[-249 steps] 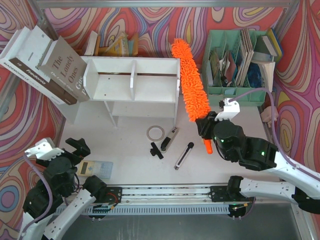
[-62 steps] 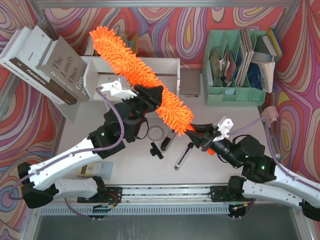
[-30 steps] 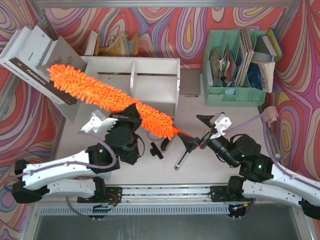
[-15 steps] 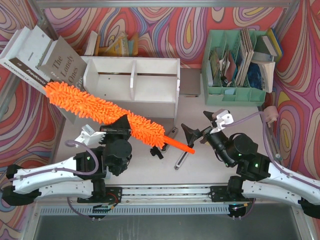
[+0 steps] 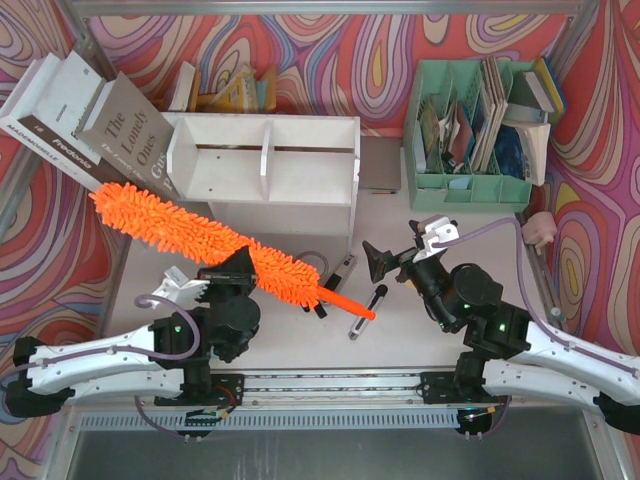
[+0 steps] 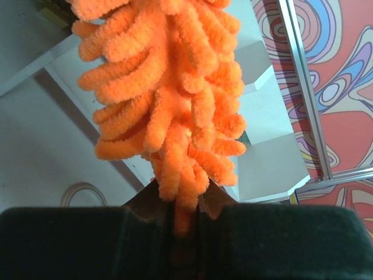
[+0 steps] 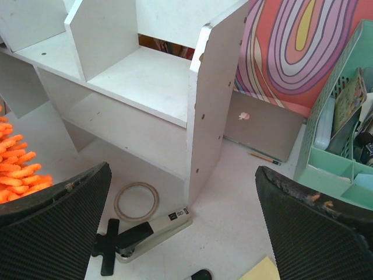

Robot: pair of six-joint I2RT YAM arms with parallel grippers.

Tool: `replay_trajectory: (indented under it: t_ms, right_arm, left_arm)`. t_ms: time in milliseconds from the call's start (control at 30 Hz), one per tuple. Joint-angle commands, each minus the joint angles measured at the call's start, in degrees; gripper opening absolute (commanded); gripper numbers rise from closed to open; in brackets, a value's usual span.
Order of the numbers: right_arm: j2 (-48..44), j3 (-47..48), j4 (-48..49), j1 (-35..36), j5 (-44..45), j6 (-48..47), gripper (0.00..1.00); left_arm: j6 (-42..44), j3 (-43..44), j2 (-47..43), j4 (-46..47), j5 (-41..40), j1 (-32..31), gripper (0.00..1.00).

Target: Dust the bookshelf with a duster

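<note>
The left gripper is clamping the fluffy middle of the duster, which is hanging slantwise over the table just in front of the bookshelf, while the right gripper is standing wide and empty. Because the jaws are seemingly pinching soft pile rather than the handle, the duster is liable to twist or slip against a shelf. Its far tip is also sitting near the leaning books, risking a knock.

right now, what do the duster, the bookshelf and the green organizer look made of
Duster: soft chenille-like fibre, bright orange, fuzzy noodle strands; its thin handle looks like smooth plastic.
Bookshelf: white-painted or laminated board, probably wood, matte flat panels with small drilled holes.
Green organizer: moulded plastic, mint, slotted walls.
</note>
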Motion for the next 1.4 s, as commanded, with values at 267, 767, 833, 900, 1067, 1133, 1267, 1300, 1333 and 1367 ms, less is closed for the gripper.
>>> replay_trajectory:
  t_ms: [267, 767, 833, 900, 1067, 1133, 1267, 1300, 1333, 1367]
  right_arm:
    - [0.9, 0.7, 2.0, -0.2, 1.4, -0.4, 0.99]
    - [3.2, 1.1, 1.9, -0.2, 1.0, -0.6, 0.99]
    - [3.6, 1.1, 1.8, -0.2, 1.0, -0.5, 0.99]
    - [3.8, 1.1, 1.8, -0.2, 1.1, -0.6, 0.99]
    - [4.2, 1.2, 1.8, -0.2, 1.1, -0.5, 0.99]
    - [4.3, 1.2, 1.7, -0.2, 1.1, -0.6, 0.99]
    - [4.3, 1.2, 1.7, -0.2, 1.2, -0.5, 0.99]
    - [4.3, 1.1, 1.6, -0.2, 1.2, -0.6, 0.99]
    - [4.4, 1.1, 1.6, -0.2, 1.2, -0.4, 0.99]
    - [4.4, 1.1, 1.6, -0.2, 1.3, -0.5, 0.99]
  left_arm:
    - [-0.5, -10.1, -4.6, 7.7, -12.5, 1.3, 0.0]
    - [-4.2, -22.6, -7.6, 13.7, -12.5, 3.1, 0.0]
    - [-4.9, -24.0, -8.3, 13.8, -12.5, 3.3, 0.0]
    - [-4.5, -24.8, -9.0, 13.7, -12.4, 3.5, 0.0]
    - [-6.6, -28.0, -11.1, 13.6, -9.6, 5.0, 0.0]
    - [-6.9, -29.0, -11.5, 13.5, -9.1, 5.2, 0.0]
    - [-14.6, -29.2, -11.0, 7.5, -7.4, 6.4, 0.0]
    - [-18.6, -29.1, -10.8, 4.7, -6.2, 7.1, 0.0]
    - [-24.0, -28.8, -10.4, -0.4, -4.4, 8.1, 0.0]
    - [-29.9, -28.6, -9.6, -4.8, -2.0, 9.5, 0.0]
